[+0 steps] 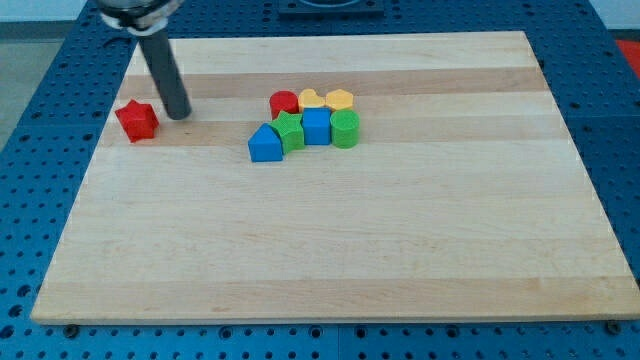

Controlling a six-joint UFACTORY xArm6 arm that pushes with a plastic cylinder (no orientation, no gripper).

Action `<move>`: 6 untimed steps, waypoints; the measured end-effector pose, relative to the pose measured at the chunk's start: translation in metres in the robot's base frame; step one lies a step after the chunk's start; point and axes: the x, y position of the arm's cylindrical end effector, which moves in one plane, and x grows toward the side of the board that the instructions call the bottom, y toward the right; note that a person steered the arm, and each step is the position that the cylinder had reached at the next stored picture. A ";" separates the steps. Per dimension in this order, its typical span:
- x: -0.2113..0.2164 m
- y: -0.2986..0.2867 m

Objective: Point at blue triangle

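A wooden board (330, 250) lies on a pegboard table (30, 150). Near its top left, my tip (180, 115) rests just right of a star block (137, 120). Well apart to the right, seven blocks cluster: a triangle block (264, 144) at the lower left, then a star-shaped block (289, 130), cube (316, 127) and cylinder (345, 129); three more blocks (312, 100) sit behind.

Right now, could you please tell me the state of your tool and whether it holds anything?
My tip: a bare rod, no jaws, holding nothing; just right of the red star block, well left of the blue triangle block.
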 end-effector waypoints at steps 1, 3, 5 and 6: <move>0.000 -0.032; 0.032 -0.012; 0.082 0.068; 0.087 0.124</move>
